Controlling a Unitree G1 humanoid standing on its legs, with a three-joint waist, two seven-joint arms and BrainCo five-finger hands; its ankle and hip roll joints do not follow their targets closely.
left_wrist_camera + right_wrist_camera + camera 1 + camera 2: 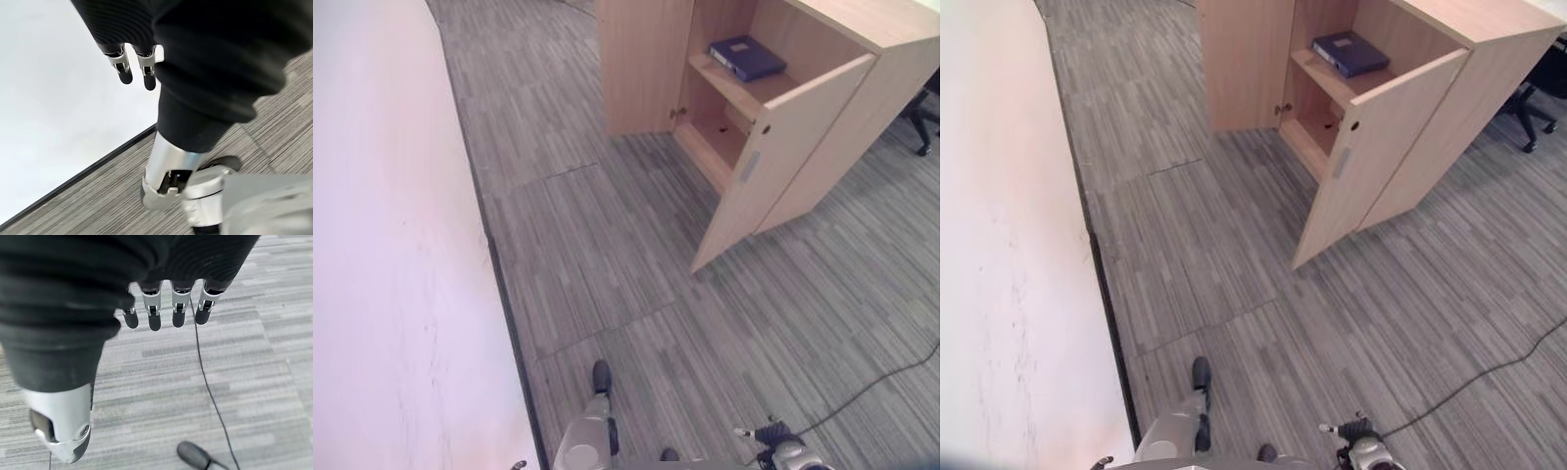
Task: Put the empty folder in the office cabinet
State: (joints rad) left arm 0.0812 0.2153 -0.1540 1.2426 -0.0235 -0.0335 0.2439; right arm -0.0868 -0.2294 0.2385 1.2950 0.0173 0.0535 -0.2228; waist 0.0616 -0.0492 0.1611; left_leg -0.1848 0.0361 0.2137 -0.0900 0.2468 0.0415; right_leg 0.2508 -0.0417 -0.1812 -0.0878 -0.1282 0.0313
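Blue folder (747,57) lies flat on cabinet (822,117) shelf, door open. Left hand (134,63) & right hand (166,308) hang relaxed w/ straight fingers, holding nothing.

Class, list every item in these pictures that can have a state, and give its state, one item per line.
Cabinet: open inside, upright on the carpet.
Cabinet door: swung wide open.
Blue folder: closed, lying flat on the upper shelf.
Lower shelf: holds nothing that I can see.
Left hand: open, holding nothing.
Right hand: open, holding nothing.
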